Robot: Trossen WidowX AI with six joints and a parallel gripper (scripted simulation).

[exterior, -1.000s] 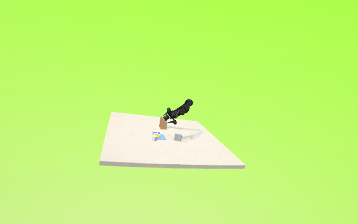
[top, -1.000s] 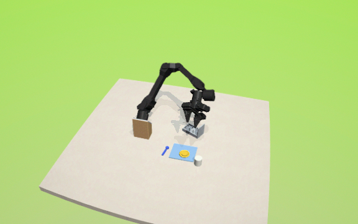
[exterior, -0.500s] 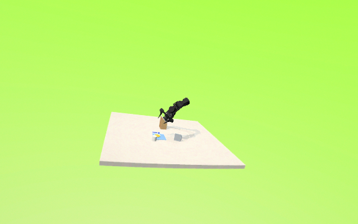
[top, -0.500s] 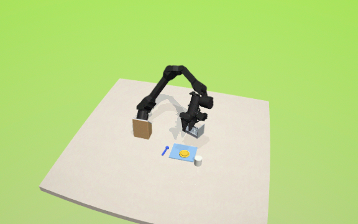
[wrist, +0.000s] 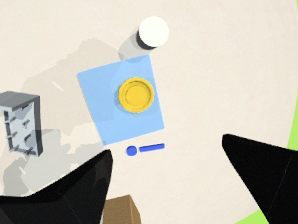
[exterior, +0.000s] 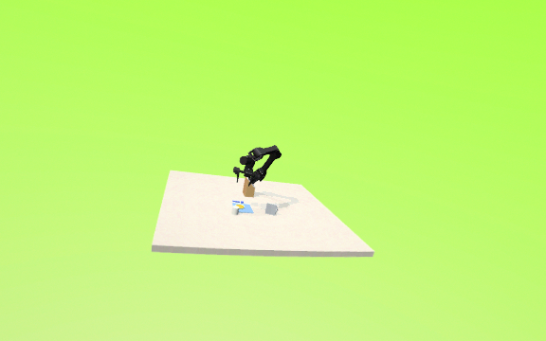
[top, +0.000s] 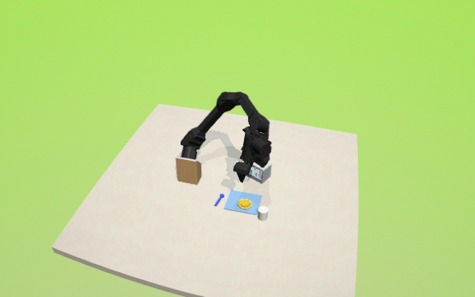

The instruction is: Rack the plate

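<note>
we note the gripper (top: 242,175) hanging above the table (top: 138,214), fingers spread wide, gripping nothing. yellow plate (wrist: 136,94) lies flat on the blue placemat (wrist: 100,92), near the grey dish rack (wrist: 20,123); white cup (wrist: 153,31) beside the mat.

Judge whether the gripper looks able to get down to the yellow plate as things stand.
Probably yes. The gripper hangs open and empty above the table, the yellow plate lies flat and uncovered on its blue mat, and the white cup and blue spoon stand off to the sides.
</note>
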